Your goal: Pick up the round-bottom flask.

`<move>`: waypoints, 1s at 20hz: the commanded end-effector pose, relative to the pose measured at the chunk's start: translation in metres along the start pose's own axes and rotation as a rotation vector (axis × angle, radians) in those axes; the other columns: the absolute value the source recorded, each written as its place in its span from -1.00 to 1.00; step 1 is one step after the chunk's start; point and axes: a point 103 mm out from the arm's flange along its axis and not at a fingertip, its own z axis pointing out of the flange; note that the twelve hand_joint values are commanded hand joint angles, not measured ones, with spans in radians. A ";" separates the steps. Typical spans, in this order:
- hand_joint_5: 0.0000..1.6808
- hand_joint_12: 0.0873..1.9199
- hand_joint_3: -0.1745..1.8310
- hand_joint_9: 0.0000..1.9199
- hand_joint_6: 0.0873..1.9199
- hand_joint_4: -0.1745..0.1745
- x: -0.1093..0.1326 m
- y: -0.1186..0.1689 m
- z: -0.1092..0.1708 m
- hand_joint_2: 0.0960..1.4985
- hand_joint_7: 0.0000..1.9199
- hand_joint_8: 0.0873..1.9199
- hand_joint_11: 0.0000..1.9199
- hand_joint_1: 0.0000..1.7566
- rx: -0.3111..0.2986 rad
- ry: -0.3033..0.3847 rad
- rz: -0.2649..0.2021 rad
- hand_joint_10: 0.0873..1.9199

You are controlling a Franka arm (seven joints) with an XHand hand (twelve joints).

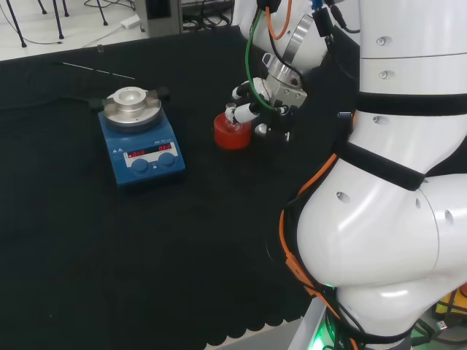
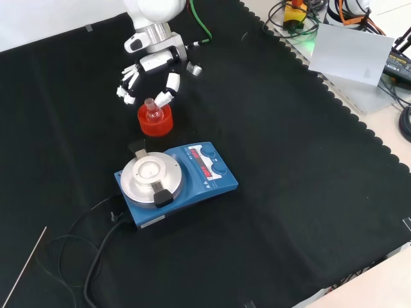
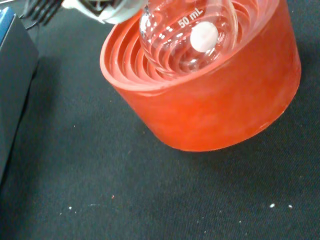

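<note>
Black-clothed bench, red stand, blue hotplate

Round-bottom flask: clear glass, white printed marking and a white round spot on the bulb.
Stand: red-orange, ribbed inside in concentric rings, smooth outer wall.
Robot hand: white segments with black parts between them.
Arm: glossy white links, black bands, orange and green cables alongside.
Hotplate stirrer: blue body, silver round top plate, red lit display, blue knobs, black cable.
Bench cloth: plain black, scalloped edge, a few pale specks.
Thin rod: pale grey.
</note>
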 end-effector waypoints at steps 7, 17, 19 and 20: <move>-0.29 0.29 -0.09 -0.65 -0.84 -0.16 0.003 0.001 0.006 -0.22 -0.82 -0.49 -1.00 0.00 0.008 0.008 -0.002 -0.43; -0.30 0.30 -0.09 -0.65 -0.41 -0.16 0.009 0.000 0.012 -0.22 -0.82 -0.49 -1.00 -0.01 -0.002 0.020 0.000 -0.43; -0.29 0.30 -0.09 -0.65 -0.35 -0.16 0.007 0.000 0.010 -0.22 -0.81 -0.49 -1.00 -0.01 0.000 0.033 0.004 -0.43; -0.29 0.30 -0.09 -0.65 -0.33 -0.17 0.005 0.000 0.009 -0.21 -0.81 -0.49 -1.00 -0.01 0.001 0.036 0.006 -0.43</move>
